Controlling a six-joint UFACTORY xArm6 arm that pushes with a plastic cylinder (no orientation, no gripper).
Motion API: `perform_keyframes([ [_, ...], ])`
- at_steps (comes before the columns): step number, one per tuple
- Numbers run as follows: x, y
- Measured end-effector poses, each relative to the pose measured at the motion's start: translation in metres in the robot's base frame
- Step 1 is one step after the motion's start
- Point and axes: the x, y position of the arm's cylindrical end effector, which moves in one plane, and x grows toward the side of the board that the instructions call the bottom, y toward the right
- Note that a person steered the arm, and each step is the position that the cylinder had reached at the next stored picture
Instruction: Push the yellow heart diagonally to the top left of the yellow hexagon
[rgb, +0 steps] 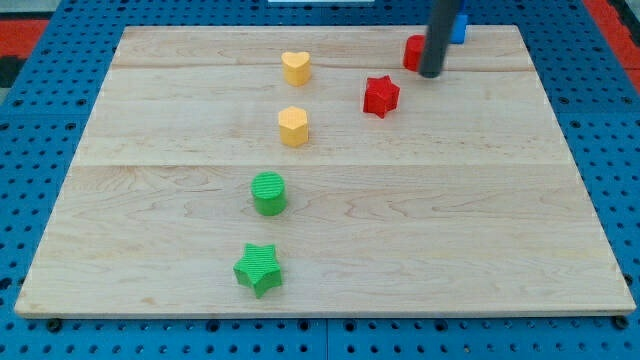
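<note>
The yellow heart (295, 67) lies near the top of the wooden board (150, 230), left of centre. The yellow hexagon (293, 126) lies just below it, almost straight under it. My tip (431, 74) is far to the right of both, near the view's top right. It stands right beside a red block (413, 52) that the rod partly hides, so its shape is unclear.
A red star (381, 96) lies lower left of my tip. A blue block (458, 28) sits behind the rod at the top edge. A green cylinder (268, 193) and a green star (259, 268) lie below the hexagon.
</note>
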Motion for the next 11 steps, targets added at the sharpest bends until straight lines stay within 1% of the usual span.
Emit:
perform_keyframes([
  [2,0.0,-0.126],
  [3,0.0,-0.18],
  [4,-0.008,-0.161],
  [5,-0.03,-0.157],
  [7,-0.033,-0.246],
  [8,-0.032,-0.241],
  [9,-0.045,-0.251],
  [11,-0.052,-0.289],
])
